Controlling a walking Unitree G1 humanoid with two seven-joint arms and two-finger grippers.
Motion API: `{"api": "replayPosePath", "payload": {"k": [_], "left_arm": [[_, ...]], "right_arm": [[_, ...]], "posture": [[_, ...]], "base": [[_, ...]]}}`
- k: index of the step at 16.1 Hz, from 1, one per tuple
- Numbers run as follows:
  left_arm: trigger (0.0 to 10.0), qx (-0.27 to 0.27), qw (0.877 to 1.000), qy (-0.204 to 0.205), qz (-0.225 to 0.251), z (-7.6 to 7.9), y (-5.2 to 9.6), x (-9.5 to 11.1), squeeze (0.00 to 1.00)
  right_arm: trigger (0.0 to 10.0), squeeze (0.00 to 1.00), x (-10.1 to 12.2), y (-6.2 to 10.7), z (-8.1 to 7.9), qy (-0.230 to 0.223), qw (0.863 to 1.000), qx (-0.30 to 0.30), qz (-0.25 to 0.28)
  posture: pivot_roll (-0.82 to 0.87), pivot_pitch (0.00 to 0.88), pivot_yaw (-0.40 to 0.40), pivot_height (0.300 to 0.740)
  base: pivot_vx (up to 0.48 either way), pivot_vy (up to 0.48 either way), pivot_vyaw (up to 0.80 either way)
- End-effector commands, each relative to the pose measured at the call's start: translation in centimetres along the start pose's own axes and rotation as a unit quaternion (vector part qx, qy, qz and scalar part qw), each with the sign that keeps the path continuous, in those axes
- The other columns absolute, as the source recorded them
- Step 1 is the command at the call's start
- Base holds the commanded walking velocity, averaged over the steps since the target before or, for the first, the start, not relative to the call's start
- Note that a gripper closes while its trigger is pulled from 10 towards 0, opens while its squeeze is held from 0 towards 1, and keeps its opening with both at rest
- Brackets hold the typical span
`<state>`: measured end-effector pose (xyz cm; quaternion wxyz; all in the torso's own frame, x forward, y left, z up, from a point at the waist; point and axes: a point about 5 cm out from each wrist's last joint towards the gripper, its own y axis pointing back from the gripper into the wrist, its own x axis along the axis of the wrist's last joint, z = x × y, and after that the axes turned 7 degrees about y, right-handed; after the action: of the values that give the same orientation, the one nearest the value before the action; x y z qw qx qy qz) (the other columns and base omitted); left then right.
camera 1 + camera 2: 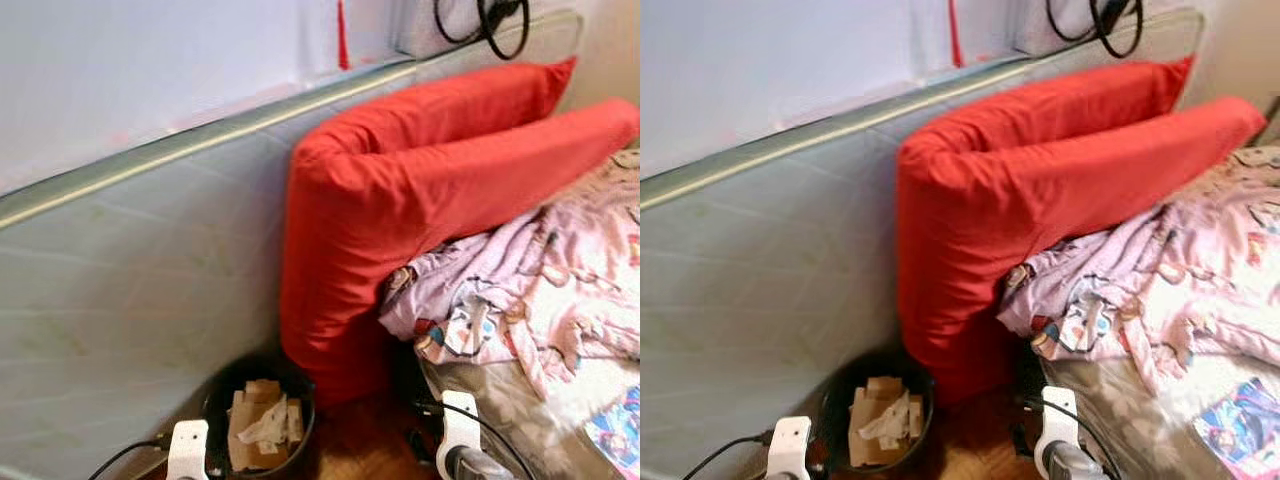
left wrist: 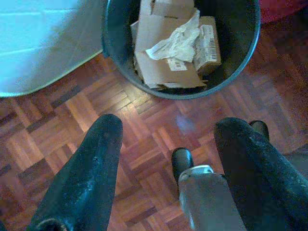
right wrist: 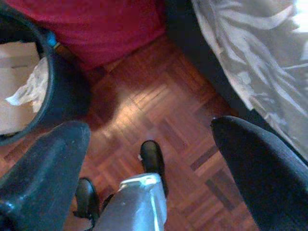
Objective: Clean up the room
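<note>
A black waste bin [image 1: 214, 404] stands on the parquet floor between a leaning mattress and the bed, holding flattened cardboard [image 2: 159, 67] and a crumpled white paper [image 2: 174, 39]. My left gripper [image 2: 172, 126] hangs open above the floor just short of the bin [image 2: 114, 44], with nothing between its fingers. My right gripper [image 3: 149, 127] is also open and empty, over the floor between the bin [image 3: 62, 94] and the bed's side. One long red cushion [image 1: 400, 200], folded over, leans at the bed's head. A pink printed blanket [image 1: 545, 285] lies rumpled on the bed.
A pale grey-green mattress [image 1: 130, 280] leans against the wall on the left. Black cables [image 1: 492, 22] hang at the top. A grey flowered sheet [image 3: 250, 53] drapes the bed's side. My black feet [image 2: 182, 161] stand on the wooden floor [image 3: 144, 103].
</note>
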<state>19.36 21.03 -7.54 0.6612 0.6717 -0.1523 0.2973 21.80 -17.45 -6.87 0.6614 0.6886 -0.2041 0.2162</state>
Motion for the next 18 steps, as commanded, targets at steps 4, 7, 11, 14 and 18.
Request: {"api": "replayPosePath", "payload": {"k": [4,7,11,14,18], "left_arm": [[10.0,0.004,1.000,0.006,-0.004,-0.33,0.10,-0.38,0.00],[10.0,0.004,1.000,0.008,-0.005,-0.19,0.10,-0.49,0.00],[10.0,0.004,1.000,0.010,-0.004,-0.10,0.09,-0.51,0.00],[10.0,0.005,1.000,0.005,-0.003,-0.26,0.09,-0.40,0.00],[10.0,0.006,1.000,-0.006,-0.001,-0.39,0.07,-0.16,0.00]], "right_arm": [[10.0,0.00,0.26,-0.04,-0.23,0.017,1.000,0.000,0.005],[10.0,0.00,0.24,-0.02,-0.07,0.029,1.000,0.000,0.003],[10.0,0.00,0.23,-0.01,0.01,0.034,0.999,0.001,0.002],[10.0,0.00,0.38,-0.03,-0.16,0.024,1.000,0.002,0.009],[10.0,0.00,0.54,-0.05,-0.24,0.007,1.000,-0.003,0.016]], "posture": [[-0.02,0.000,0.053,0.735],[-0.02,0.000,0.040,0.735],[-0.01,0.000,0.041,0.735],[-0.01,0.000,0.046,0.735],[0.00,0.000,0.051,0.735]], "base": [[0.000,0.000,-0.75],[0.000,0.000,-0.74],[0.000,0.000,-0.74],[0.000,0.000,-0.42],[0.000,-0.224,0.00]]}}
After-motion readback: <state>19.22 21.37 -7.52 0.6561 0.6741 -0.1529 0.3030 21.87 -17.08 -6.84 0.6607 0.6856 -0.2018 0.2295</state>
